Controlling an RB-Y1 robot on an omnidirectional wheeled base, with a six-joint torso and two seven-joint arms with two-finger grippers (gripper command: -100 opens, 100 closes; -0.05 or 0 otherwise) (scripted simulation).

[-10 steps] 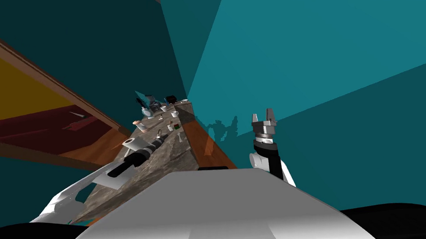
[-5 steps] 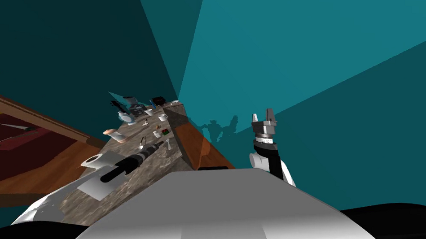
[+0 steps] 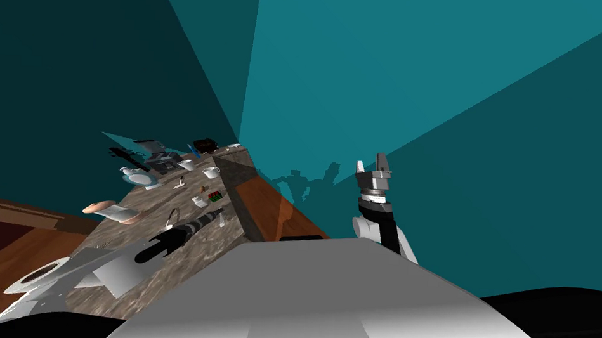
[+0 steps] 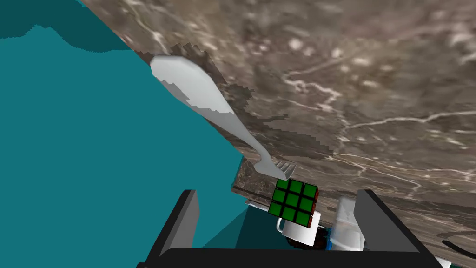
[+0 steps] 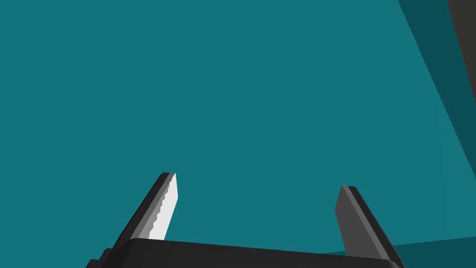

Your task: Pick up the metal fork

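L gripper (image 4: 278,195) aimed at fork (image 4: 218,107), fingers wide, nothing held.
Fork lies flat on marble bench (image 4: 372,70), tines just beside green cube (image 4: 294,202), handle running away from cube along bench edge. Prob. light, stiff, slick & thin: pinch mid-handle across its width, clear of cube. R gripper (image 5: 258,180) fingers wide, empty.

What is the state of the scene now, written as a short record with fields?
fork: light grey, flat on the marbled countertop near its edge, not gripped
fork tines: toward the green cube; contact unclear
left tool: open, fork ahead of its fingers, not between them
right tool: open, held up, holding nothing
beyond cube: white mug
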